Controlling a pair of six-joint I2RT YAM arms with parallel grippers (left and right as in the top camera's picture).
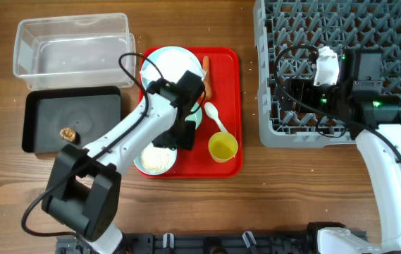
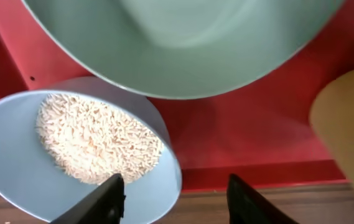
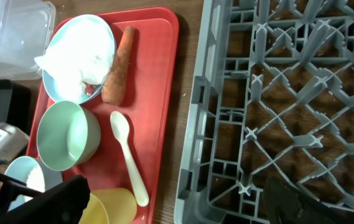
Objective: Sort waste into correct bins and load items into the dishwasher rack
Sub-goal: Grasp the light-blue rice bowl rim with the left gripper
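Red tray (image 1: 228,85) rim is hemming our left pincer (image 2: 174,190), apart astride the rice bowl (image 2: 9,171) edge; we're holding the right pincer (image 3: 177,196) apart above the rack (image 3: 192,124).

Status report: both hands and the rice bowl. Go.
Left hand open, straddling rice bowl rim at red tray corner. Right hand open, empty, over rack. Green bowl and yellow cup crowd close.

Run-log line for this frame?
left gripper: open, over rice bowl rim | right gripper: open, empty, over dishwasher rack | brown scrap: in black tray
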